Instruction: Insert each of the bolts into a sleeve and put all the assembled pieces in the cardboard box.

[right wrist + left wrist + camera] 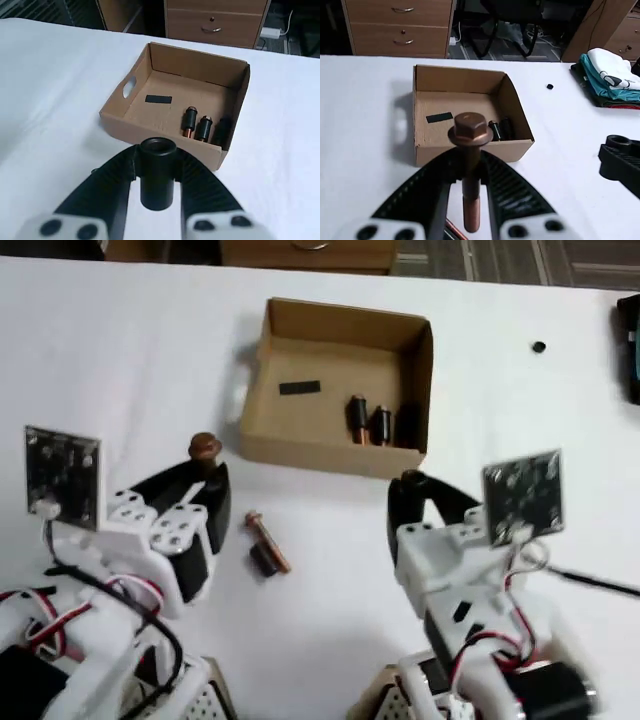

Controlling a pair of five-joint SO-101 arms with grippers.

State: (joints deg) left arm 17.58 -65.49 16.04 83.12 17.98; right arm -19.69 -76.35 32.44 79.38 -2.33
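Note:
My left gripper [468,175] is shut on a copper bolt [468,150], held upright with its hex head on top; from above the bolt head [205,448] shows at the gripper [203,475] left of the cardboard box [300,450]. My right gripper [156,172] is shut on a black sleeve [156,172], its bore facing up, just in front of the box [120,117]; in the high view the sleeve [410,480] sits at that gripper [425,495]. Three assembled pieces [380,422] lie in the box. A bolt with a sleeve [266,545] lies on the table between the arms.
A black label [300,388] is stuck to the box floor. A small black piece [539,346] lies on the table at the far right, near a dark object [630,345] at the edge. Folded clothes [607,75] lie beyond the right arm.

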